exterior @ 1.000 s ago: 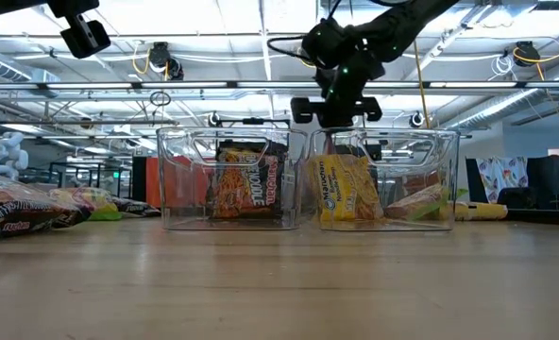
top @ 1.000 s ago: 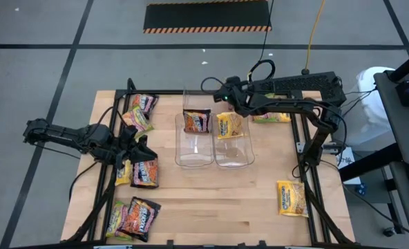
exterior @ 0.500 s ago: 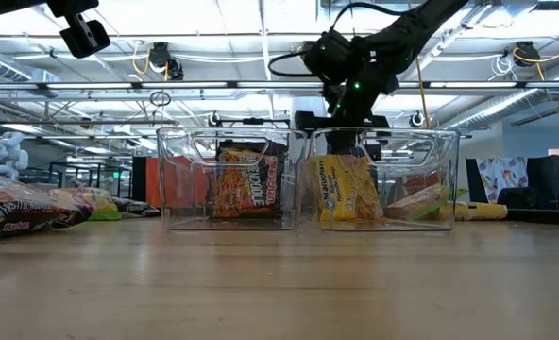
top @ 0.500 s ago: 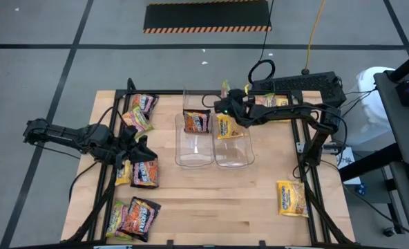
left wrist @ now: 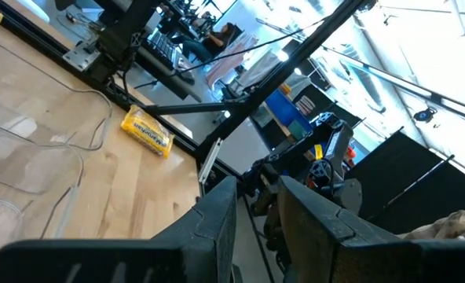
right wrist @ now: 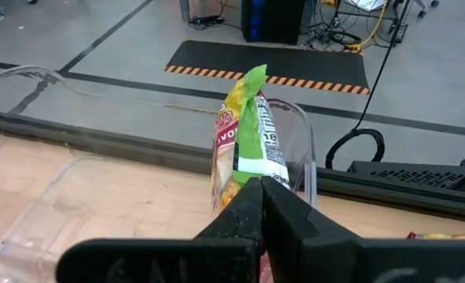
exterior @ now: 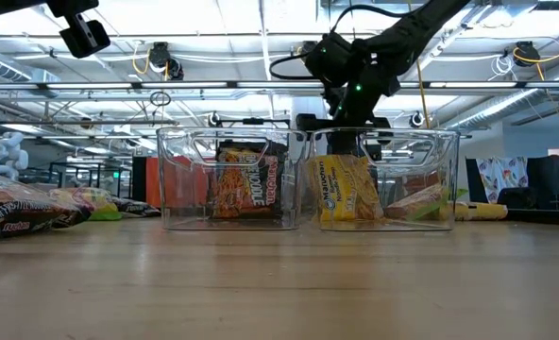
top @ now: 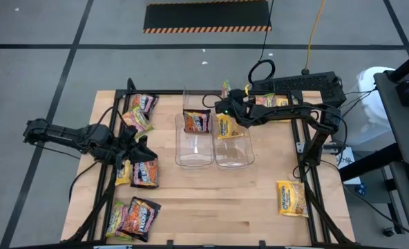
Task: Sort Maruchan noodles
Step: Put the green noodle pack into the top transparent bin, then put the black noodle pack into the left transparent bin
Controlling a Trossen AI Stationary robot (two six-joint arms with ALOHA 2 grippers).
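Observation:
My right gripper (top: 225, 102) (right wrist: 260, 182) is shut on a pink-green Maruchan packet (right wrist: 244, 118) (top: 226, 88) over the far end of the right clear bin (top: 234, 155). A yellow packet (top: 226, 127) stands in that bin. A dark brown packet (top: 197, 122) stands in the left bin (top: 194, 153). My left gripper (top: 141, 146) (left wrist: 256, 204) waits open and level above the packets at the table's left, with nothing between its fingers. My right gripper pinches the pink-green packet between its two shut fingers. The fingers slant downward toward the table's far edge. The packet stands on edge, lifted clear, and sticks out beyond the fingertips toward the far edge.
Loose packets lie at the left (top: 144, 173), far left (top: 141, 105) and near left (top: 134, 218). A yellow packet (top: 292, 198) lies near right, and more packets (top: 275, 102) lie under my right arm. A black frame (top: 307, 149) rims the table.
My right gripper has come down and toward the table's near edge, to the far end of the right bin. Its wrist has rolled, so the pink-green packet now stands on edge beyond the fingers. It then held still, staying shut.

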